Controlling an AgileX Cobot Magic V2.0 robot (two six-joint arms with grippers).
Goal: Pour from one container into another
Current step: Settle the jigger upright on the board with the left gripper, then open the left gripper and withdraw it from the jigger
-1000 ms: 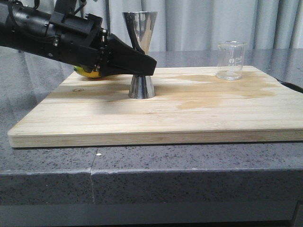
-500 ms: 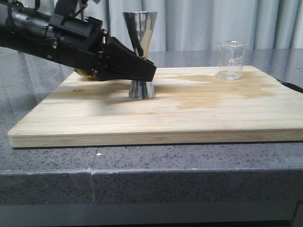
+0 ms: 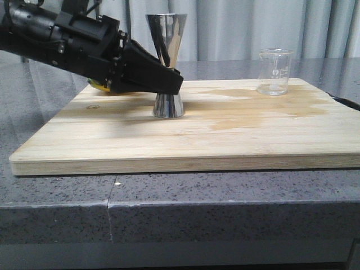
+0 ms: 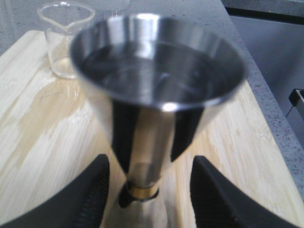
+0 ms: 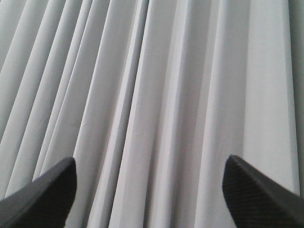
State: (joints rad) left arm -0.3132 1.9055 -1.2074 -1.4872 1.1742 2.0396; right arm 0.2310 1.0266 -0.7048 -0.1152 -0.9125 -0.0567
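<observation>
The steel hourglass jigger (image 3: 167,62) stands upright on the wooden board (image 3: 185,140), left of centre. My left gripper (image 3: 171,83) reaches in from the left at the level of its narrow waist. In the left wrist view the gripper (image 4: 151,161) is open. Its black fingers (image 4: 95,190) flank the gold-banded waist of the jigger (image 4: 156,90) with a gap on each side. The clear glass beaker (image 3: 274,71) stands upright at the board's far right, also visible as the beaker (image 4: 64,40) beyond the jigger. My right gripper (image 5: 149,175) is open and faces only curtain.
A darker wet stain (image 3: 247,107) spreads over the board between the jigger and the beaker. A yellow object (image 3: 101,85) sits behind my left arm at the board's back left. The board lies on a grey stone counter (image 3: 180,197), with a curtain (image 5: 152,85) behind.
My left arm has held its place and its gripper has opened wider at the jigger's waist. The jigger and the beaker have not moved.
</observation>
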